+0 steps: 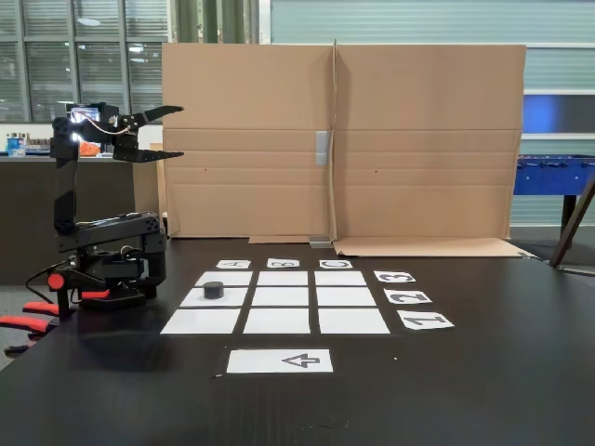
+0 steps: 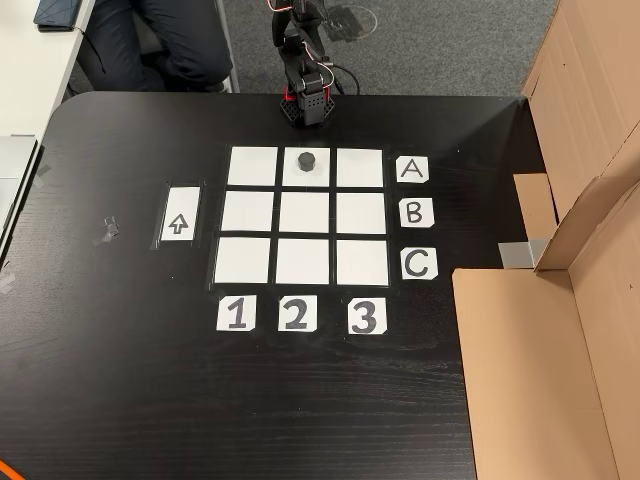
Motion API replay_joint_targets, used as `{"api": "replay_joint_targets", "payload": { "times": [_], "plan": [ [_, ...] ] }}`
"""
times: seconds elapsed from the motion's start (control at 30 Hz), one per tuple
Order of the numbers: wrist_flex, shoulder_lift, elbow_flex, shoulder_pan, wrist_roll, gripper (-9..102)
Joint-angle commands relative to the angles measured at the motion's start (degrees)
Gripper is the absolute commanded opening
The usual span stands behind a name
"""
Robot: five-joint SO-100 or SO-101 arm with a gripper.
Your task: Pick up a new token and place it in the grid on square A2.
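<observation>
The black token [image 2: 306, 160] rests on square A2 [image 2: 321, 178] of the grid [image 2: 305, 212], in the row beside label A and the column above label 2. The fixed view shows the token [image 1: 214, 290] on the middle square of the left column [image 1: 237, 297] of the grid [image 1: 284, 297]. My gripper [image 1: 177, 131] is raised high above the arm's base at the left, well clear of the table and pointing to the right. It is open and holds nothing. The arm [image 2: 303, 75] stands just past the grid's A edge.
A white sheet with a black arrow [image 1: 280, 360] lies in front of the grid. A cardboard wall [image 1: 339, 139] stands behind it, and cardboard [image 2: 560, 330] lies along the table's back edge. A seated person's legs [image 2: 170, 40] are near the arm.
</observation>
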Motion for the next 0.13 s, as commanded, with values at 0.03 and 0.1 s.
{"api": "replay_joint_targets", "payload": {
  "times": [0.03,0.1],
  "plan": [
    [0.18,0.0,-1.14,0.09,0.0,39],
    [0.26,0.0,-1.14,0.09,0.0,39]
  ]
}}
